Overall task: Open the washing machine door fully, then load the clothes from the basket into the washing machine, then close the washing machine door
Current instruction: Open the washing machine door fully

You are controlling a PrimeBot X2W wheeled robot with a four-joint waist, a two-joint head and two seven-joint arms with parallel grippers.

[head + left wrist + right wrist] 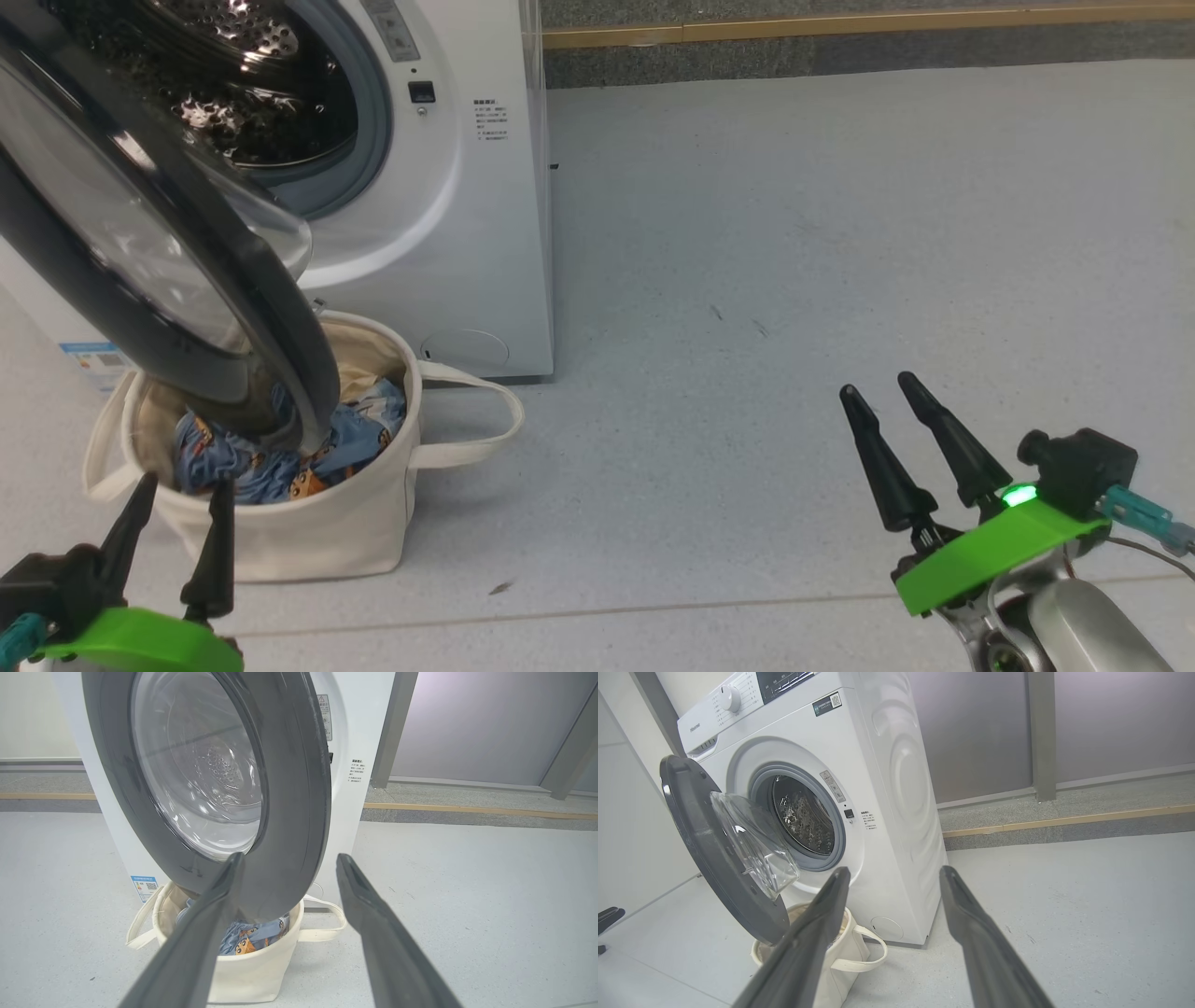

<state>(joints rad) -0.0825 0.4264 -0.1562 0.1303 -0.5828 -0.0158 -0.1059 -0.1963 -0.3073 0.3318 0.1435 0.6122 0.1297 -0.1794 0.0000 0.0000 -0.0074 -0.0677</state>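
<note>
Down low, my left end effector (185, 485) points, spread, at the round cream canvas basket (317, 541); my right end effector (878, 387), likewise spread, tilts leftward.

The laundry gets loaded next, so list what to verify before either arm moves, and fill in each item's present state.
1. Door fully open: not ok. The door stands only partway open, with its lower edge over the mouth of the basket.
2. Clothes reachable: not ok. The clothes lie in the basket, partly covered by the door.
3. Left gripper free: ok. It is open and empty, close to the basket.
4. Right gripper free: ok. It is open and empty, above the bare floor.
5. Drum clear: cannot tell. The visible part looks empty.
6. Basket upright: ok.
</note>
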